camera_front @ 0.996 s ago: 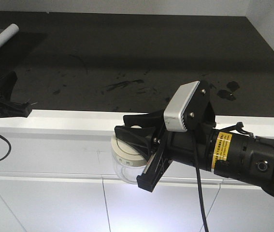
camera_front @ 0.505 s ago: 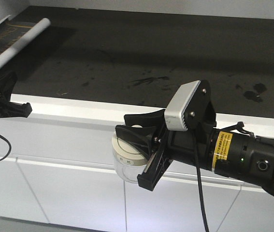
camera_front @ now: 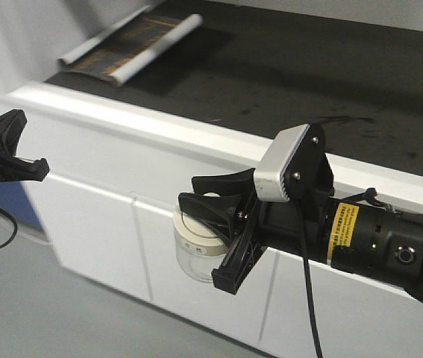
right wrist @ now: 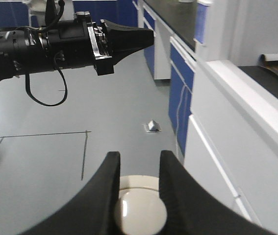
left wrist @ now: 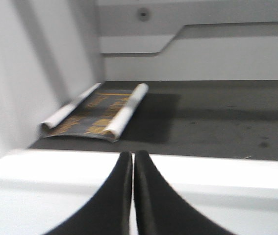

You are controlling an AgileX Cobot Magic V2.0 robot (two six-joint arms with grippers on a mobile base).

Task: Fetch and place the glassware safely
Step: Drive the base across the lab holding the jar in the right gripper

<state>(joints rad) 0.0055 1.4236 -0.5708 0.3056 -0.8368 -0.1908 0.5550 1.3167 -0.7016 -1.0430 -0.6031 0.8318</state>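
The glass jar (camera_front: 190,253), squat and clear with a cream-white lid (camera_front: 193,228), hangs in the air in front of the white cabinet doors. My right gripper (camera_front: 196,197) is shut on the lid's round knob (right wrist: 139,213); in the right wrist view its fingertips (right wrist: 113,161) stand either side of the knob, gripper (right wrist: 136,159). My left gripper (camera_front: 28,145) is at the left, away from the jar, shut and empty. It shows shut in the left wrist view (left wrist: 133,155) and as a black arm in the right wrist view (right wrist: 146,35).
A black counter top (camera_front: 323,67) with a white front edge (camera_front: 159,123) runs behind. A partly rolled dark sheet (camera_front: 133,45) lies at its far left, also in the left wrist view (left wrist: 97,110). Grey floor (right wrist: 55,142) and blue cabinets (right wrist: 180,93) lie beyond.
The whole view has swung: the counter has slid up and right, and cabinet fronts and floor now show at the left. Both grippers keep their hold and pose; the jar stays gripped.
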